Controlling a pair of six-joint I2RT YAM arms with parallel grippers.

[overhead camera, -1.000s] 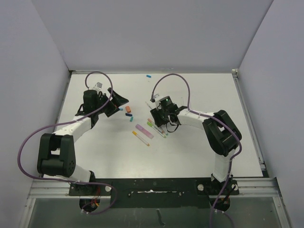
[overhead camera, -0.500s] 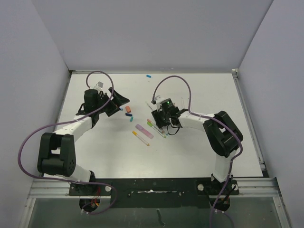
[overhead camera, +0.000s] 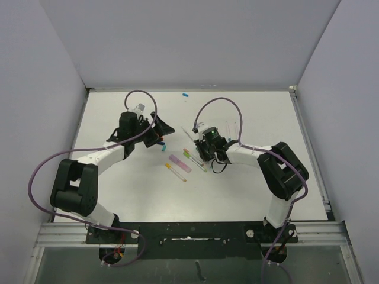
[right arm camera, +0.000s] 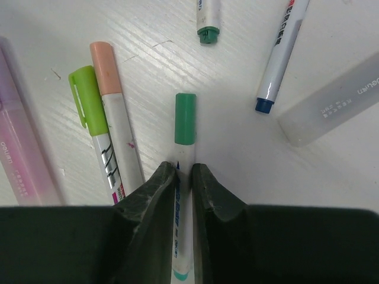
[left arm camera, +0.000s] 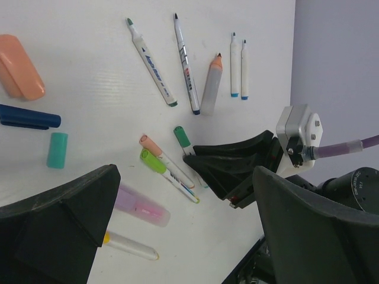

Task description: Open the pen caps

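Reads "deli" on the lilac highlighter (right arm camera: 21, 165) at the left edge of the right wrist view, finer print beside it too small to make out. Reads "deli" again on the translucent grey highlighter (right arm camera: 337, 103) at the right. Blue lettering on the green-capped pen (right arm camera: 185, 121) and on the white marker (left arm camera: 153, 70): blurred, not legible.

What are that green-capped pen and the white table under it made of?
The green-capped pen: likely plastic; a smooth white barrel with printing, and its cap evenly coloured with a slight sheen. The table: a white board, perhaps painted or laminated; matte, with fine parallel grain lines and small scuffs. Its exact material is unclear.
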